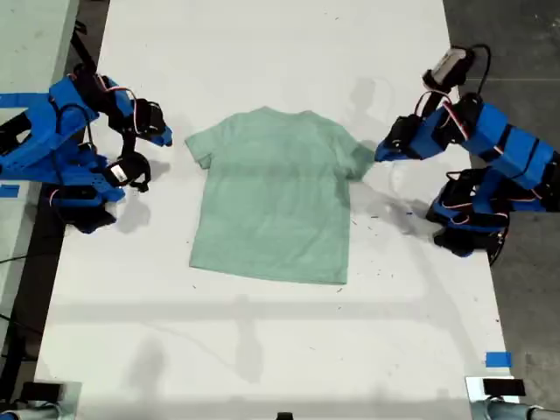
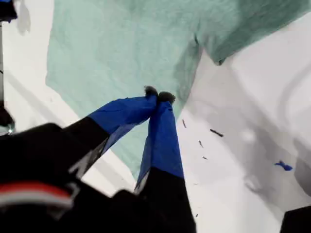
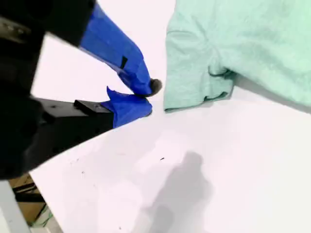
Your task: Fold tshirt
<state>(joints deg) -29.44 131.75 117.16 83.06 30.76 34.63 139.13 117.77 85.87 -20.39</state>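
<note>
Mint-green cloth, one tshirt (image 1: 273,197), lay flat on our white table (image 1: 262,350). My first gripper (image 2: 158,96) and my second gripper (image 3: 146,94) were both clenched, empty.

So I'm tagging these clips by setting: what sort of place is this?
Probably a lab or workshop test bench: a white table with two blue arms, one tshirt laid flat, blue tape marking a spot, and bare grey floor alongside.
</note>
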